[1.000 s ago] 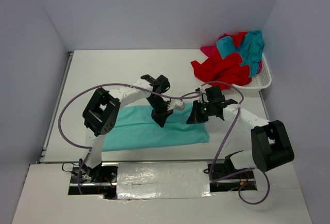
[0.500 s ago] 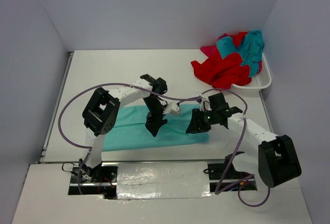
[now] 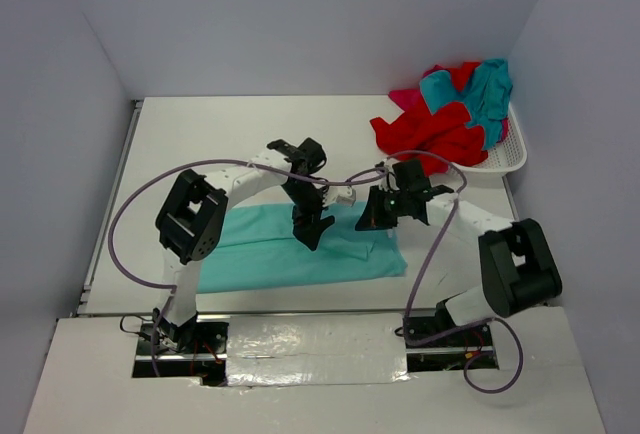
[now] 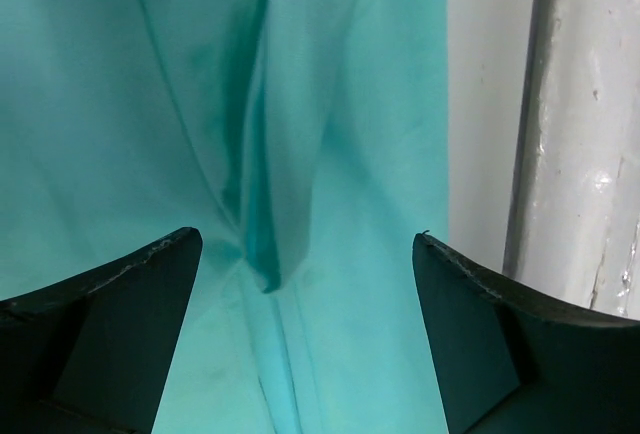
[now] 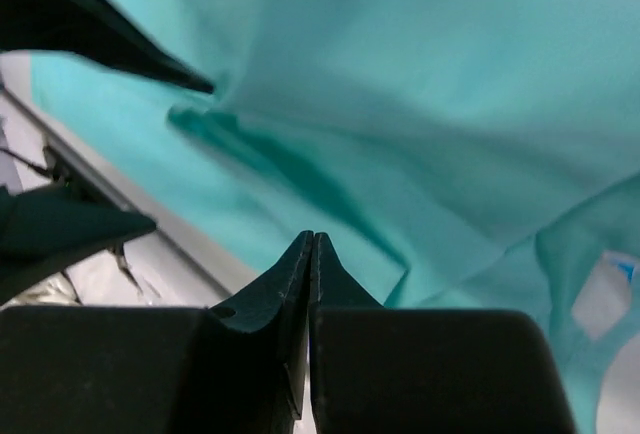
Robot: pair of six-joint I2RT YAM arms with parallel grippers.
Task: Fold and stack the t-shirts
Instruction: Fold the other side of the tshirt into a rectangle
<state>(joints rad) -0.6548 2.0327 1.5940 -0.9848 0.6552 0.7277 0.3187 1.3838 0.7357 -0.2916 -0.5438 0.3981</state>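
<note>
Teal t-shirt (image 3: pixel 260 259) (soft, one long crease)

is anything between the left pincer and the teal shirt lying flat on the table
Nothing visible. The left pincer hangs open right over the flat teal cloth t-shirt, and its wrist view shows only that creased cloth below it.

1. The spread t-shirt (image 3: pixel 260 249) was plain teal-turquoise, no print.
2. In the heap, the red shirts (image 3: pixel 430 134) were bright, the teal shirt (image 3: pixel 490 89) was plain, and the magenta shirt (image 3: pixel 403 100) was pinkish.
3. The basket (image 3: pixel 508 159) was white mesh.
4. The table (image 3: pixel 200 144) was white.
5. The left arm (image 3: pixel 245 176) and right arm (image 3: pixel 475 219) were white with black joints; the cable (image 3: pixel 118 229) was purple.
</note>
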